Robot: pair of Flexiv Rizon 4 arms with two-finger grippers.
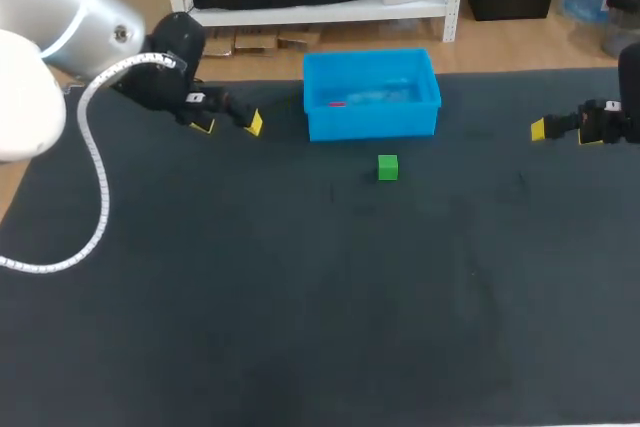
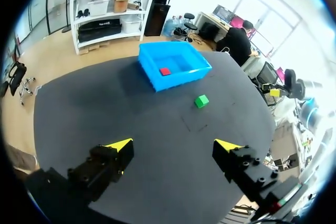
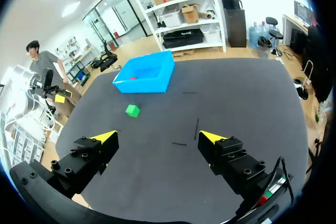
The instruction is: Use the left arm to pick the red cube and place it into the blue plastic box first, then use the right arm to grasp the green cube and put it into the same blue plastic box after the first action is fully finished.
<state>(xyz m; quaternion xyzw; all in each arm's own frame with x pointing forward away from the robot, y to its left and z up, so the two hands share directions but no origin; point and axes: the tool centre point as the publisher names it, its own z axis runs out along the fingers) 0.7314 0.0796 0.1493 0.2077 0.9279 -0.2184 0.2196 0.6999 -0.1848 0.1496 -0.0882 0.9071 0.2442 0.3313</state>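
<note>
Holding the left gripper [image 1: 229, 123] spread wide above the far left part of the black table mat [image 1: 300, 297], with nothing between its yellow fingertips [image 2: 118, 144]. Looking out along those fingers in the left wrist view: bare mat first, then the green cube [image 2: 201, 100], then the blue plastic box [image 2: 176, 81] beyond it. Finding the red cube [image 2: 165, 71] inside the box, flat on its floor, toward the box's left side in the head view and well apart from both grippers. Finding the green cube upright on the mat just in front of the box's near wall, close but not touching, and roughly level with the box's middle. Holding the right gripper [image 1: 563, 132] likewise spread and empty by the table's right edge, well apart from cube and box, tips pointing in toward the middle. Looking out along it in the right wrist view: open mat, the green cube ahead, the box with the red cube farther on.
</note>
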